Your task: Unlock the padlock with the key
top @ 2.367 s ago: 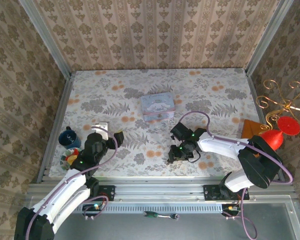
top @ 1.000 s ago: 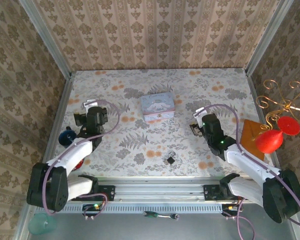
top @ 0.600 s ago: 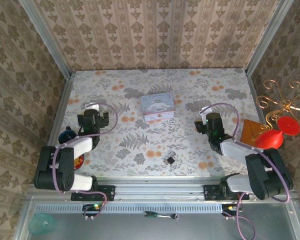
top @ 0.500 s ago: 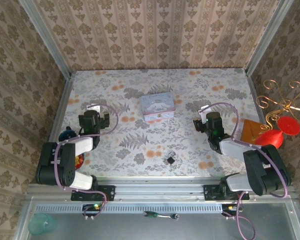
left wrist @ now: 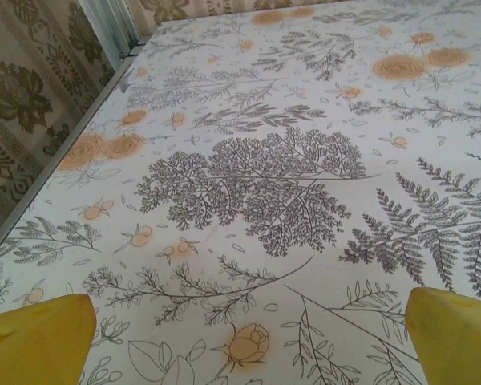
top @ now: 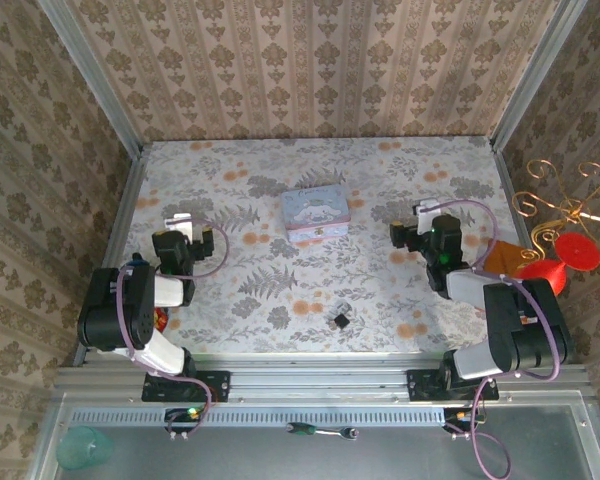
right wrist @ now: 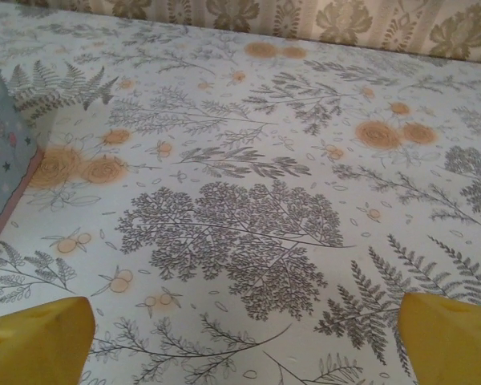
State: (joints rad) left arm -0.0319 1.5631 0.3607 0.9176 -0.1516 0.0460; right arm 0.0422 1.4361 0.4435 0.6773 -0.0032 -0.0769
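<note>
The padlock (top: pixel 339 319) is a tiny black block lying alone on the flowered tablecloth near the front edge, a thin metal loop at its far side. The key is too small to tell apart there. My left gripper (top: pixel 184 242) is drawn back over the left side of the table, far from the padlock. In its wrist view its yellow fingertips (left wrist: pixel 34 337) stand wide apart and the left gripper (left wrist: pixel 244 346) is open over bare cloth. My right gripper (top: pixel 418 234) is drawn back on the right. It is likewise open (right wrist: pixel 244 345), with nothing between its fingers.
A pale pastel tin (top: pixel 316 215) sits mid-table; its corner (right wrist: pixel 2 160) shows left of the right gripper. A red balloon-like ornament (top: pixel 542 272) and a brown card (top: pixel 499 256) lie by the right edge. A green-handled tool (top: pixel 302 429) rests on the front rail.
The right gripper has left the padlock on the cloth, pulled back to the right and opened wider. The left arm has also folded back toward its base.
</note>
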